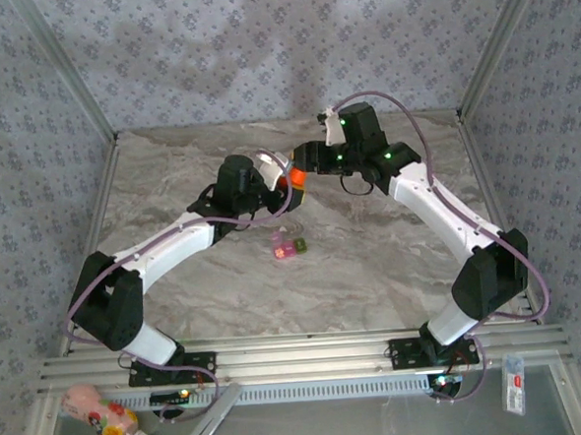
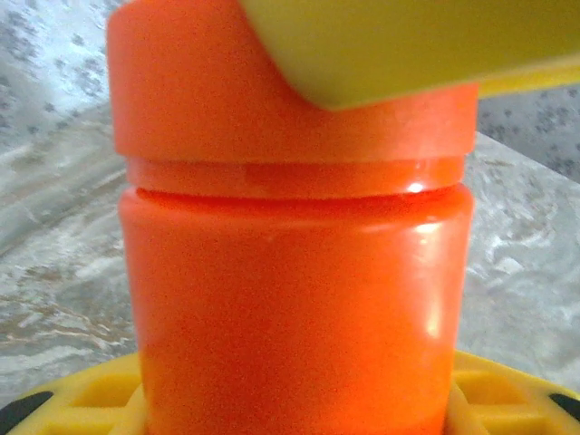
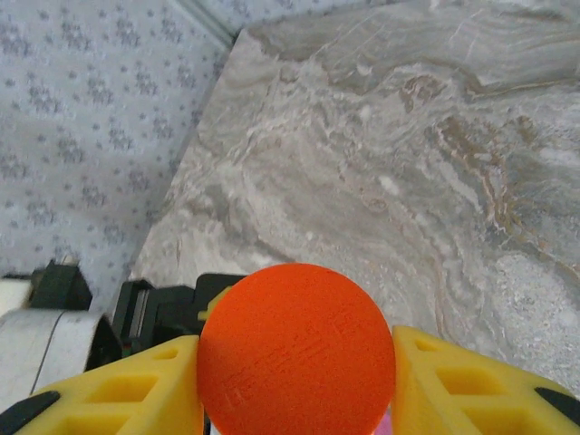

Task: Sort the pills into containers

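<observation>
at the far left, off the table's near edge, a pink and yellow drink bottle [image 1: 103, 414] lies on its side on the metal frame, with a flat silver strip [image 1: 216, 414] just to its right. the left arm [image 1: 164, 250] reaches up and inward over the marbled table [image 1: 373, 272]. the left gripper [image 1: 281, 184] is clamped around the body of the orange bottle [image 1: 293, 178]. in the left wrist view the bottle stands upright between the gripper's yellow fingers [image 2: 82, 399], which press against its base on both sides.

the containers [image 1: 285, 245], a small two-part pill case with the pink half on the left and the green half on the right, lie on the table between the two arms, nearer the bases than the bottle and apart from both grippers. whether its lids are up i cannot tell.

right of the bottle, the right gripper [image 1: 302, 167] meets it from the other side. the right wrist view looks down on the round orange cap [image 3: 294, 362], pinched between two yellow fingers [image 3: 462, 381] that touch it on either side. the right arm [image 1: 448, 218] bends back to its base at the lower right. at the far right a white packet [image 1: 515, 383] with a red mark rests on the frame.
</observation>
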Controlling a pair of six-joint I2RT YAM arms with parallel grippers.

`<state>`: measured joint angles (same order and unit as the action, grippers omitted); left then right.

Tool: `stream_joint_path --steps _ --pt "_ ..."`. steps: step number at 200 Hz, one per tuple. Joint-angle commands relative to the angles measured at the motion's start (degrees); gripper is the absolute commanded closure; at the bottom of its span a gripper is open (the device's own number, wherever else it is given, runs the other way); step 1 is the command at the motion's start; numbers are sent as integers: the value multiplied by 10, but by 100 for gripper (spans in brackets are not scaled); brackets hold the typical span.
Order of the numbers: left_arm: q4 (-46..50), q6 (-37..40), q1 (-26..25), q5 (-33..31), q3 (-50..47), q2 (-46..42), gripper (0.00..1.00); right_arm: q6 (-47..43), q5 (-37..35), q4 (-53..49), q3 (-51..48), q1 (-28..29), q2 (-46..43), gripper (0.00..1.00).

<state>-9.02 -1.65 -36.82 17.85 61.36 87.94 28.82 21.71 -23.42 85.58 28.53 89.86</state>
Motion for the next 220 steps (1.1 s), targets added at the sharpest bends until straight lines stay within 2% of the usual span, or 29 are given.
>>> stream_joint_path --steps 1,37,57,89,114,133,156,220 --pt "-127 18 -32 -24 12 -8 100 53 3 -6 -7 30 7 49" --pt "-120 18 -22 -32 11 -12 100 26 49 11 -15 -24 -48 32" --pt "-112 20 -10 -7 11 -21 100 -6 115 21 -18 -70 -84 26" --pt "-91 33 10 94 17 -34 100 -114 216 -36 21 -121 -96 21" --pt "-34 48 18 185 46 -34 100 -252 265 -160 85 -123 -67 18" --pt "22 64 18 235 73 -26 100 -326 272 -248 140 -124 -28 17" --pt "49 71 18 253 89 -19 100 -364 275 -301 187 -119 13 17" --pt "46 69 17 256 87 -16 100 -376 263 -323 219 -94 56 22"
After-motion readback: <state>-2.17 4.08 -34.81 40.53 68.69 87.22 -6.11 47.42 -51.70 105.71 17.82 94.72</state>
